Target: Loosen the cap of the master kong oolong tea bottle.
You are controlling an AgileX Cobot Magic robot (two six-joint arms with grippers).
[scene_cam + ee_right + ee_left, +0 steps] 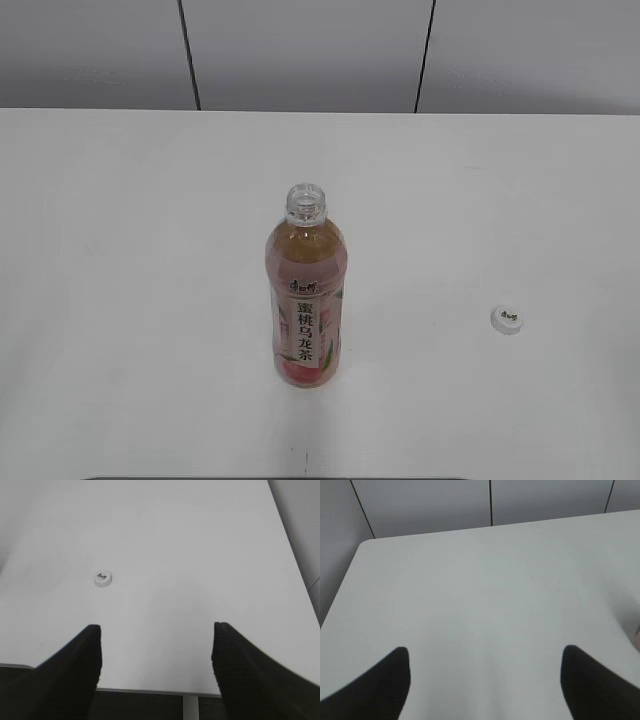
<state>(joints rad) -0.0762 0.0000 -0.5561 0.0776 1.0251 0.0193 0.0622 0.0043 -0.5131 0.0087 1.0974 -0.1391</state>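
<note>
White laminate makes up the surface point(120, 300), which fills nearly all of the exterior view, with grey wall panels split by dark seams behind it. Neither arm shows in that view.

At the far left, the left gripper point(485, 680) hangs above bare surface in its own wrist view, its two dark fingertips point(380, 685) set far apart with nothing between them, so the jaws stand wide and empty. At about three o'clock on that picture's edge a small pinkish sliver shows; it may be the bottle's label, but it is too small to tell.

Near the middle of the surface the master kong oolong tea bottle point(306, 300) stands upright, pale amber tea filling it to the shoulder, its pink-and-white label facing the camera with dark vertical characters. Its clear threaded neck is bare and open at the top.

From the bottle, the cap point(507, 318) lies at roughly three o'clock, well apart from it, flat on the surface with its small dark printed mark upward.

Furthest right, the right gripper point(156, 660) hovers over the surface's near edge, jaws wide and empty. In its wrist view the cap point(102, 578) sits at about eleven o'clock from the gap between the fingertips, clear of both.
</note>
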